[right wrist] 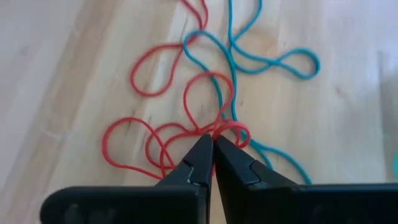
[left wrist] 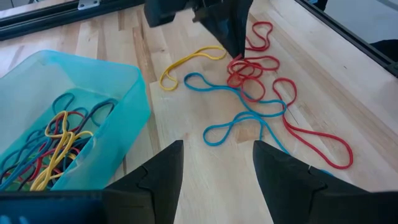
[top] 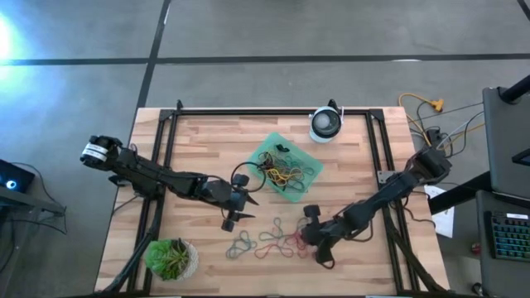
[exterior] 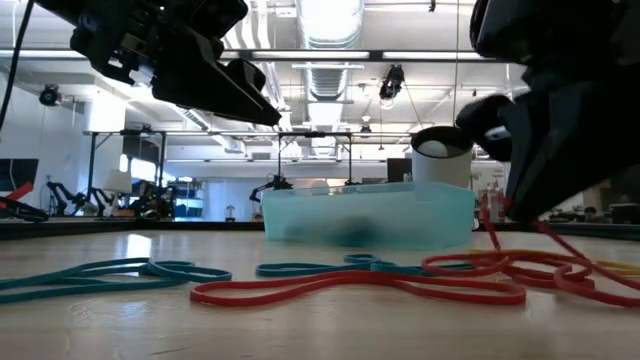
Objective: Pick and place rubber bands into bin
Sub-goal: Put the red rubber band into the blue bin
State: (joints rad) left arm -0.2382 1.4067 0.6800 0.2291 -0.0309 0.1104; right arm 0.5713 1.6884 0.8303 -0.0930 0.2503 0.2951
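Rubber bands (top: 269, 240) lie loose on the wooden bench (top: 207, 141) near its front edge, a tangle of red and teal loops between the potted plant (top: 171, 258) at the front left corner and the right gripper (top: 308, 237). More of them, yellow, red, dark and blue, already sit in the bin (top: 310, 182), a shallow translucent mint-green tray just behind the middle of the bench.

The right gripper's fingers are clenched tight at the red cluster (right wrist: 186, 140), their tips meeting where several red loops cross. Whether a strand is truly caught between them cannot be told from these views. The main risk is that the pinch has missed or holds only a sliver, so the band slips free on lifting. Another is that the red loops are knotted together and laced over a teal band (right wrist: 261, 59), so one lift may drag a whole clump, which could snag, stretch and snap back, or shed bands short of the bin.

The left gripper (left wrist: 216, 165) hovers with its fingers spread and empty, just beside the bin's near wall.

The bands are thin, limp and elastic, lying in irregular figure-eight curls on smooth pale planks. The bin's walls are glossy and low.
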